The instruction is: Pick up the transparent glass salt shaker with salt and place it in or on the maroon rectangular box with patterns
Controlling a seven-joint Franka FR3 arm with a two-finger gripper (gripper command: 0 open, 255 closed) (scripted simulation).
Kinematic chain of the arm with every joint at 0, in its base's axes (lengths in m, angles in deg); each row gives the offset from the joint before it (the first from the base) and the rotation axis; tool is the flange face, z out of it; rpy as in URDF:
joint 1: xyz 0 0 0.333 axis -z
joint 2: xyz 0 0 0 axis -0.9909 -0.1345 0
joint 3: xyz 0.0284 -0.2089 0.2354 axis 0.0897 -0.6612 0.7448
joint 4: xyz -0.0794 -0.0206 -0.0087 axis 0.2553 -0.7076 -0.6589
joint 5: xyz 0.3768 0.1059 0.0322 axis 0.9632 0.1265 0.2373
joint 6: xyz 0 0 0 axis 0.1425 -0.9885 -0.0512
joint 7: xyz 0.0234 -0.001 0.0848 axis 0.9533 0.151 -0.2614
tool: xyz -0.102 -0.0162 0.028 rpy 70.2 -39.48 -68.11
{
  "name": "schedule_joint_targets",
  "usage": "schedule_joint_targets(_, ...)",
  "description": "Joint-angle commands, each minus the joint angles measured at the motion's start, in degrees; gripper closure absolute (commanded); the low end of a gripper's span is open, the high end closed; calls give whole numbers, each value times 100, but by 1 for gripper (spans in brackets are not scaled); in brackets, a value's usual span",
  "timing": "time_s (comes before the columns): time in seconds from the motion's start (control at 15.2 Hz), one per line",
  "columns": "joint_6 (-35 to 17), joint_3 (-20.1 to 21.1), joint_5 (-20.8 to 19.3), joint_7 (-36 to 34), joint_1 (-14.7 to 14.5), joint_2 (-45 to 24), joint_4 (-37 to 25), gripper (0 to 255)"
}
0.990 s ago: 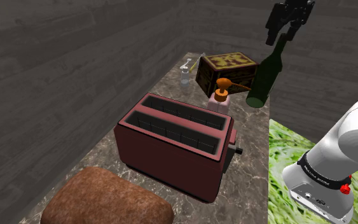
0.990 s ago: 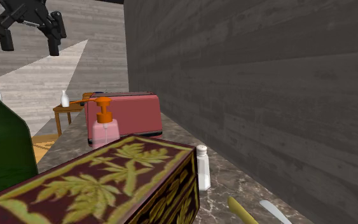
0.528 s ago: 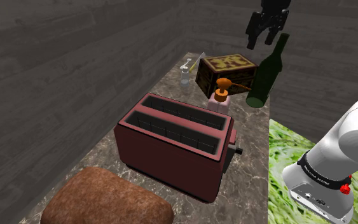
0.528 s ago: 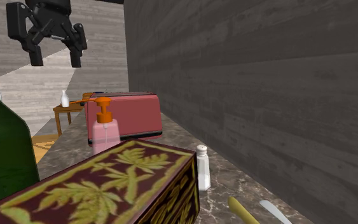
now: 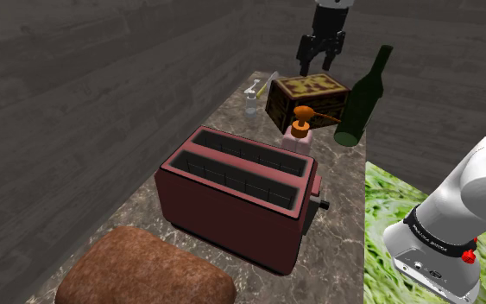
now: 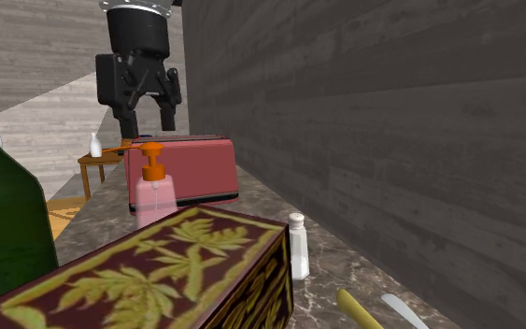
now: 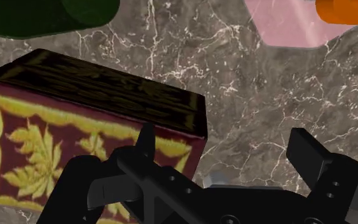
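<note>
Hovering with its 2 fingers spread and nothing between them, the tool (image 5: 318, 66) hangs in the air above the maroon box (image 5: 308, 97) with yellow leaf patterns. The salt shaker (image 6: 297, 245), white-capped, stands upright on the marble bench (image 6: 340, 266), just beside the box on its wall side, lower than the tool and apart from it. A green bottle (image 5: 363, 97) and a pink soap dispenser (image 5: 299, 136) stand near the box.
</note>
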Motion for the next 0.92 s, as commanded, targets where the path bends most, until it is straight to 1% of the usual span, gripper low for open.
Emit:
schedule_joint_targets(0.0,-226,-20,39,78,-22,-449,-235,0)
schedule_joint_targets(0.46,-758,-28,212,311,-81,-1955,-1231,0)
schedule_joint_targets(0.86,-936,15,355,484,-92,-3284,-2401,0)
